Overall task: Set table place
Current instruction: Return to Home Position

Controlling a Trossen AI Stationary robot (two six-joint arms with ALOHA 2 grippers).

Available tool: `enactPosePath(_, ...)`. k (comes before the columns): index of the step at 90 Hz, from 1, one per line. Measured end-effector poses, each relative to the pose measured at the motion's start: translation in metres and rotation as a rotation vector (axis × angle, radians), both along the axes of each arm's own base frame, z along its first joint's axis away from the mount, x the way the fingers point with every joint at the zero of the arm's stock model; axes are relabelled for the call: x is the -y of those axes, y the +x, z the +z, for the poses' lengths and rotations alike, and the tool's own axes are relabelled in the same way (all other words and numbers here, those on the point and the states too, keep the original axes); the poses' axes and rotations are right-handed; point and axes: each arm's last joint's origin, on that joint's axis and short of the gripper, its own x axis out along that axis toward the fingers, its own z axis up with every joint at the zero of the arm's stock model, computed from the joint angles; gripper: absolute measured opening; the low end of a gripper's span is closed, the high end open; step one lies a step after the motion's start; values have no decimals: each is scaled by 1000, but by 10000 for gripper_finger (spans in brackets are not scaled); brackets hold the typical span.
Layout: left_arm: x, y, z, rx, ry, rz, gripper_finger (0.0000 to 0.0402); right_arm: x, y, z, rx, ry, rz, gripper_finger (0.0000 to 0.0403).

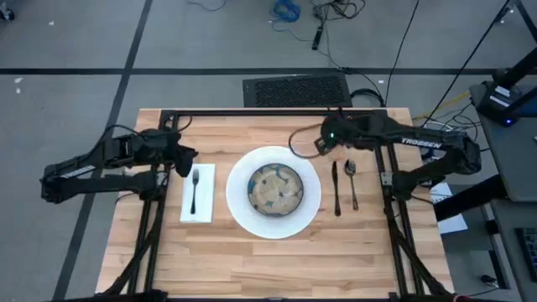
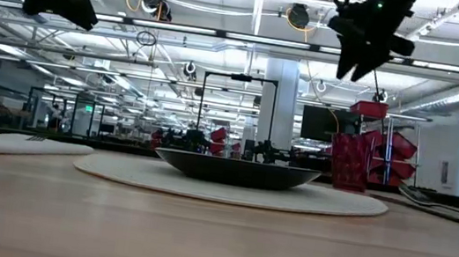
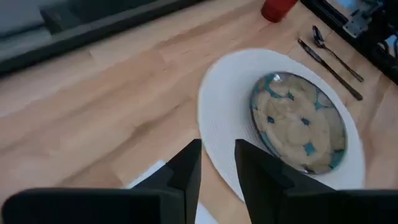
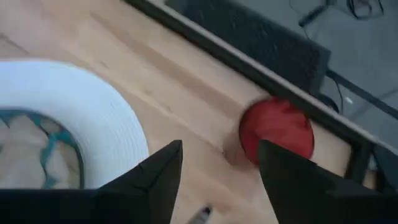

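The place looks fully laid on the table [image 1: 252,268]: the plate [image 1: 237,205] sits at the middle with the bowl [image 1: 275,188] in it, the napkin [image 1: 204,205] lies just left of it with the fork [image 1: 195,189] on top, and the knife [image 1: 336,189] and spoon [image 1: 352,184] lie side by side to the right. The red cup [image 4: 277,130] stands at the far right of the plate. What remains is judged to be pulling both arms away. The left gripper [image 1: 186,159] hangs above the napkin's far corner, fingers slightly parted and empty. The right gripper [image 1: 321,143] hangs over the cup, fingers spread and empty. Each would best rise straight up first, then draw outward, the right one keeping clear of the cup and cutlery.
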Motion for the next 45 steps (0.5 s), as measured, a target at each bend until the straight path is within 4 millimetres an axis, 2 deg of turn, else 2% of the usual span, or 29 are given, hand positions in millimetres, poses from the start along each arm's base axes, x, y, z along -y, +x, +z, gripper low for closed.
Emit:
enactPosePath(12, 1, -16, 10, 103, 114, 94, 83, 23, -10, 14, 77, -76, -41, 196)
enactPosePath(25, 2, -39, 18, 190, 252, 274, 83, 41, -32, 32, 179, -149, -135, 196)
enactPosePath(34, 5, -55, 21, 249, 307, 331, 83, 41, -50, 47, 235, -205, -165, 196)
enactPosePath(45, 11, -71, 28, 323, 340, 325, 83, 30, -75, 66, 289, -287, -201, 196)
